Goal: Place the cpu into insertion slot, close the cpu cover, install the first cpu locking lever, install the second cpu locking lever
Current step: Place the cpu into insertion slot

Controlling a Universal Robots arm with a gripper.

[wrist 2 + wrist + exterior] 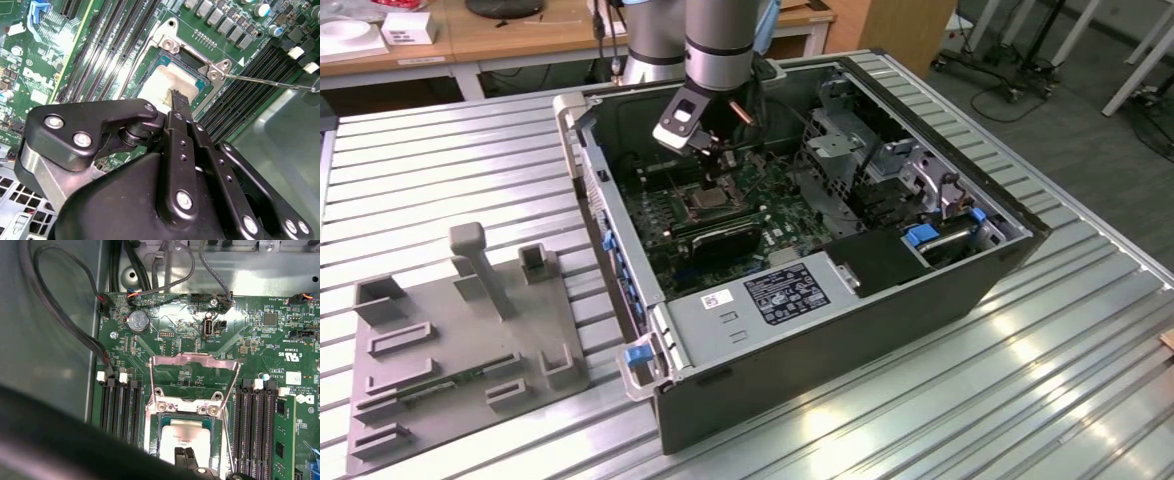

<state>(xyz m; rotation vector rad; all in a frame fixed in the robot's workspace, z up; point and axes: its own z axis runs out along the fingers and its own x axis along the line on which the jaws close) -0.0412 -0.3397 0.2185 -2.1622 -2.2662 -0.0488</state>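
Black gripper (176,97) linkage sits closest to the lens in the second wrist view. Its fingers are pressed together with nothing pinched between them.

Surface and room, exterior view: ribbed aluminium table (1067,330) carrying one open black computer case (854,330). One grey fixture plate (454,350) lies at eight o'clock from the case. Wooden desks (520,40) stand at eleven o'clock and grey floor (1067,110) at two o'clock. One grey robot arm (720,40) reaches down into the case.

Task item: the small pale tan-silver square cpu (182,432) lies flat inside the square silver-rimmed insertion slot (186,409) on the green motherboard (150,335). The fingertips stand directly over its top face. Actual contact cannot be confirmed.

The thin silver frame cpu cover (192,358) stands raised, hinged at the slot's edge.

Count: one cpu, one cover, one slot, one thin metal lever rod (265,82) swung clear, two banks of long black memory slots (120,405), one round coin cell (138,321).
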